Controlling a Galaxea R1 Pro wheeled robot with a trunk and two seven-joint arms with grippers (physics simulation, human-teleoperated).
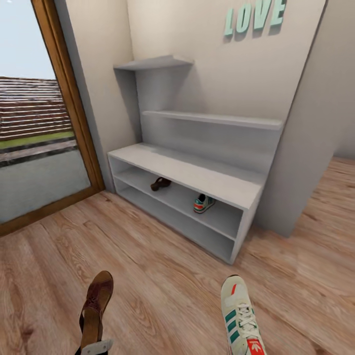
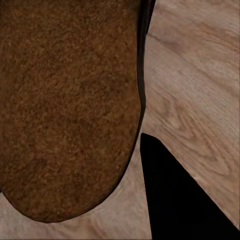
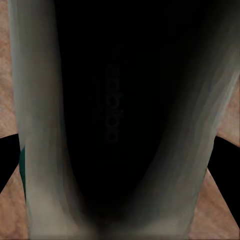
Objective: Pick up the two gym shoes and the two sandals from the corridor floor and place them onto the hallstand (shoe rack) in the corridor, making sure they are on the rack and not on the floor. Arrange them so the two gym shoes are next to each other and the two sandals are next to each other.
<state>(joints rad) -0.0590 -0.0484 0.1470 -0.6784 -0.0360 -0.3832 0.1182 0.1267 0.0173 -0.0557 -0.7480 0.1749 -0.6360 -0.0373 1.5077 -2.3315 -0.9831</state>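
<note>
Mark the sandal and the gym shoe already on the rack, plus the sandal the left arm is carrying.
Sandal on rack point(image 1: 160, 183), head view, on its brown upper, in the upper shelf slot.
Gym shoe on rack point(image 1: 203, 203), head view, on its heel end.
Carried sandal point(image 1: 95, 303), head view, on its tan insole.

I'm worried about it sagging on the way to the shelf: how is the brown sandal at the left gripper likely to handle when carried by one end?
The sandal looks flat and thin-soled, so probably light, and its toe may droop. Its insole looks suede-like in the left wrist view, so it likely won't slip easily. Being flat, it should lie steady on the hallstand.
</note>
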